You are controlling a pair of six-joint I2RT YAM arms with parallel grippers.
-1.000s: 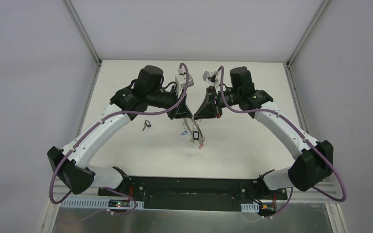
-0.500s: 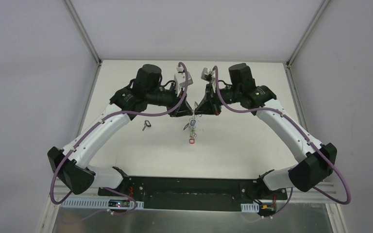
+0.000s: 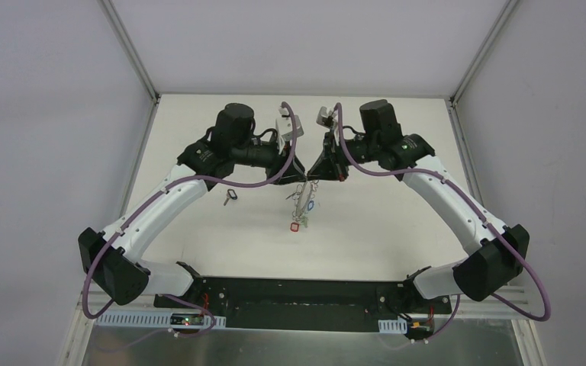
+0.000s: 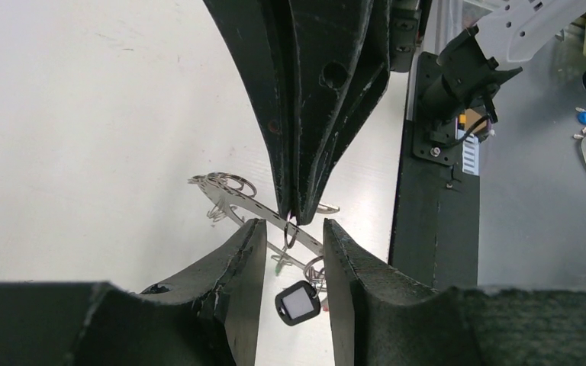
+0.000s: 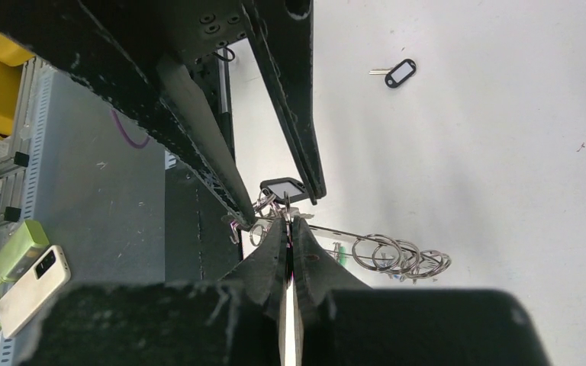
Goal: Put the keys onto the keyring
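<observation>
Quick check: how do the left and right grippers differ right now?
The left gripper stands open, fingers apart and pinching nothing; the right gripper is shut on the keyring. The keyring and its keys hang from the right gripper alone; the left gripper's fingers only sit either side of it. Shared: both meet tip to tip above the table, away from the loose black-tagged key.
</observation>
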